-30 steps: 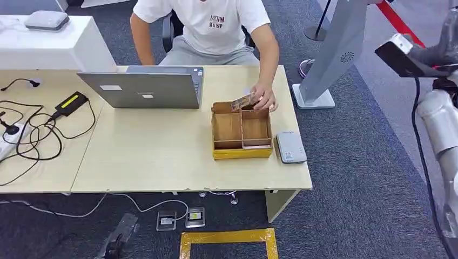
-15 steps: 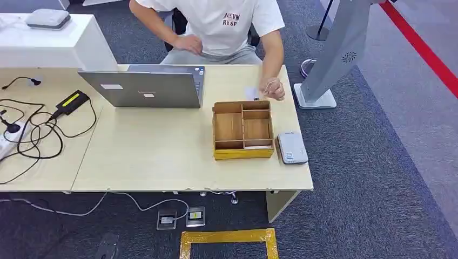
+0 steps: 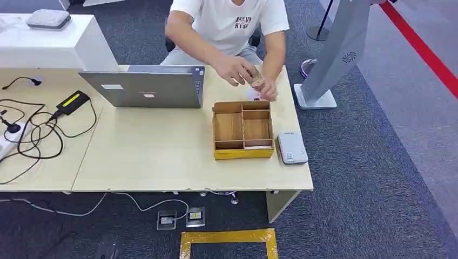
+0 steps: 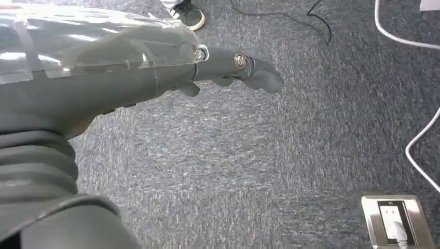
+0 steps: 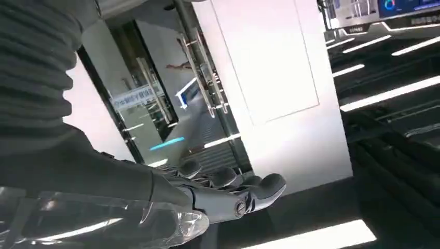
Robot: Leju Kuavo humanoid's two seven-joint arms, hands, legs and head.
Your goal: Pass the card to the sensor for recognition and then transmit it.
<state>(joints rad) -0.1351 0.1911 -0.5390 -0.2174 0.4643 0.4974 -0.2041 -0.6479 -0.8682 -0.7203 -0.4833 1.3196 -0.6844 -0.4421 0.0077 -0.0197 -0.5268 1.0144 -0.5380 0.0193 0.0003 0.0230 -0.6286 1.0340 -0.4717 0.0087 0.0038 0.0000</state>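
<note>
Brown wooden box (image 3: 241, 131), grey sensor (image 3: 291, 147), beige table (image 3: 151, 156).

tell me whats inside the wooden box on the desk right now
The wooden box has several compartments, and each one looks empty in the head view except the front right one, which holds something white and flat. The person's hands hold small card-like items just behind it, above the desk; what is printed on them cannot be made out.

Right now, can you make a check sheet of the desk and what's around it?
Surface: desk, bare in the middle.
Job's things: box beside reader; person's hands hold cards behind the box.
Clutter: laptop.
Hands: left hand and right hand both hold nothing, fingers out.
Cables: black tangle on the desk's left end.
Surroundings: carpet, tape square, floor sockets.
</note>
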